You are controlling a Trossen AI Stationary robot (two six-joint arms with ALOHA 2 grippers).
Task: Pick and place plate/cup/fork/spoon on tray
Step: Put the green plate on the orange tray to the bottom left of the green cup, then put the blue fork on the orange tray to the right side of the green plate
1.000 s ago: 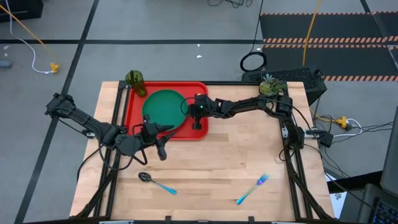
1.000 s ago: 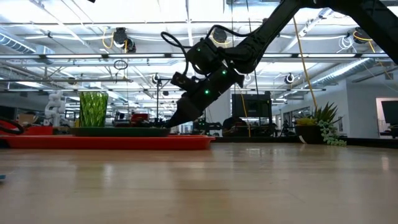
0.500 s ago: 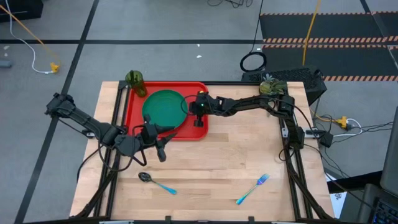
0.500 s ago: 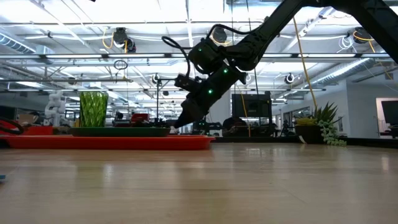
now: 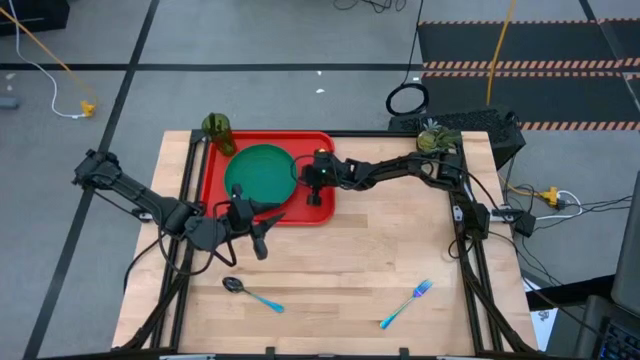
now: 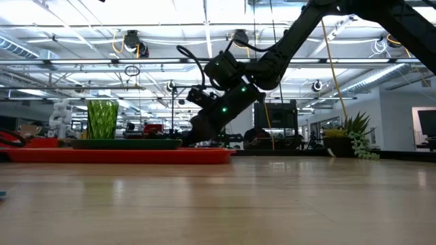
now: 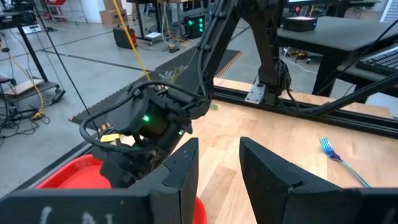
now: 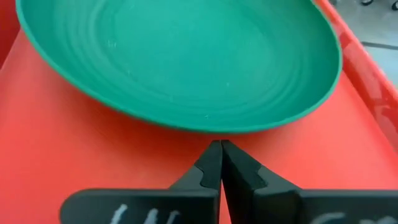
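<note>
The dark green plate (image 5: 260,172) lies flat on the red tray (image 5: 318,210) and fills the right wrist view (image 8: 180,56). The olive cup (image 5: 218,131) stands at the tray's far left corner. My right gripper (image 5: 300,180) is shut and low over the tray, its tips at the plate's right rim. My left gripper (image 5: 256,228) is open and empty at the tray's near edge. The spoon (image 5: 250,294) and the fork (image 5: 405,304) lie on the table near its front edge. My right gripper's shut fingertips (image 8: 211,155) stand right at the plate's right-hand rim (image 8: 211,127), slanting down from the table's right side. A thin strip of red tray shows between tips and rim, so I cannot tell whether they touch. The plate lies flat on the tray.
A small potted plant (image 5: 432,138) stands at the table's far right corner. The wooden table between the tray and the cutlery (image 5: 380,250) is bare. The fork also shows in the left wrist view (image 7: 339,163).
My right gripper has gone down and toward the table's left, up to the plate's right rim, staying shut. The plate has slid a little toward the left on the tray and stays flat.
</note>
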